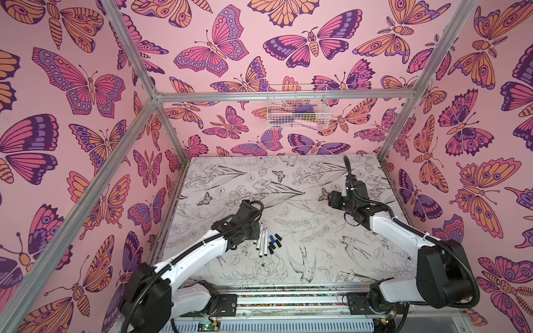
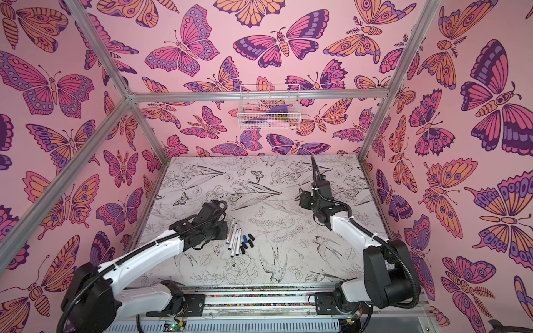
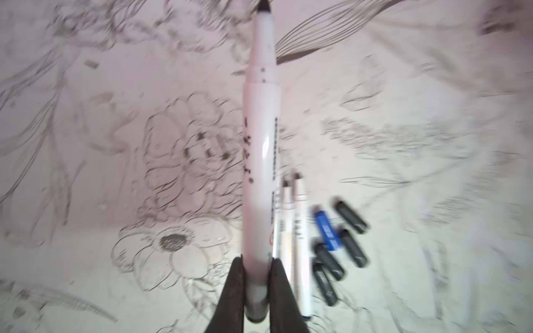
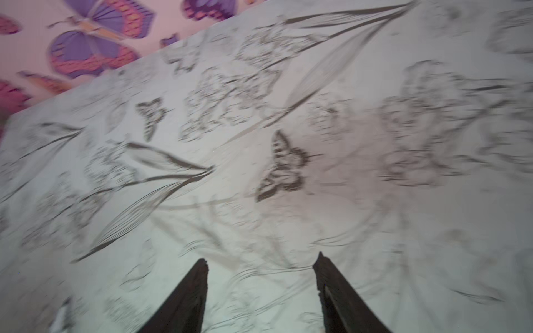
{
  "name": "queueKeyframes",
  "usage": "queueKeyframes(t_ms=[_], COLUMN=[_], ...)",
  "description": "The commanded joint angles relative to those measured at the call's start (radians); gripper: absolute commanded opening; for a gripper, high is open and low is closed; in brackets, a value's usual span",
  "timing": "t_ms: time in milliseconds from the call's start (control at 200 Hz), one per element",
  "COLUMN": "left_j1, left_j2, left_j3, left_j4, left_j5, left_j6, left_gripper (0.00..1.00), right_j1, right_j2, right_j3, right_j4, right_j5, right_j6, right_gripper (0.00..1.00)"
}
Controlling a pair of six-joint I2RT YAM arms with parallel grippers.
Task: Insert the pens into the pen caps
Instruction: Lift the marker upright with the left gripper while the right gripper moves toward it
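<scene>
Your desk (image 1: pixel 288 184) carries everything in one small group, about 7 o'clock of its middle in both top views. The right claw (image 4: pixel 262 258) hangs near 2 o'clock, well apart from that group, its jaws roughly half apart and empty over bare desk.

The left claw (image 3: pixel 257 261) is clamped on a pen (image 3: pixel 261 144) by its dark tail end, so nearly the whole barrel and the black tip stick out ahead. That is your main risk, I judge. When you press it into a cap, so long an overhang could swivel or slide back in the grip.

The loose pens (image 1: pixel 264 242) lie side by side just at 3 o'clock of the left claw. The pen caps (image 1: pixel 274 245) are bunched just at 3 o'clock of them, and some seem to touch. Reaching for one may nudge or roll its neighbours. Mind the blue cap (image 3: pixel 327 230) too: it likely suits another pen, not this black-tipped one.
</scene>
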Motion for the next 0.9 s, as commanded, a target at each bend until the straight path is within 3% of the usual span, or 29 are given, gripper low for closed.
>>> queueKeyframes(t_ms=[0,100,185,270,516,891], left_j1=[0.004,0.004,0.001,-0.004,-0.027,-0.046], left_j2=[-0.022,0.000,0.019,0.030,0.067,0.073], left_j3=[-0.028,-0.034,-0.040,-0.058,-0.049,-0.032], left_j4=[0.270,0.338,0.383,0.444,0.545,0.553], left_j5=[0.226,0.344,0.403,0.409,0.367,0.352], left_j6=[0.128,0.140,0.142,0.134,0.097,0.106], left_gripper=[0.00,0.00,0.00,0.00,0.00,0.00], right_j1=[0.103,0.152,0.170,0.194,0.232,0.236], right_j2=[0.014,0.025,0.032,0.040,0.123,0.155], right_j3=[0.098,0.145,0.162,0.171,0.301,0.311], right_j4=[0.059,0.138,0.191,0.214,0.054,0.036], right_j5=[-0.308,-0.495,-0.567,-0.573,-0.577,-0.586], right_j6=[0.035,0.103,0.163,0.189,0.091,0.081], right_gripper=[0.62,0.62,0.62,0.61,0.58,0.48])
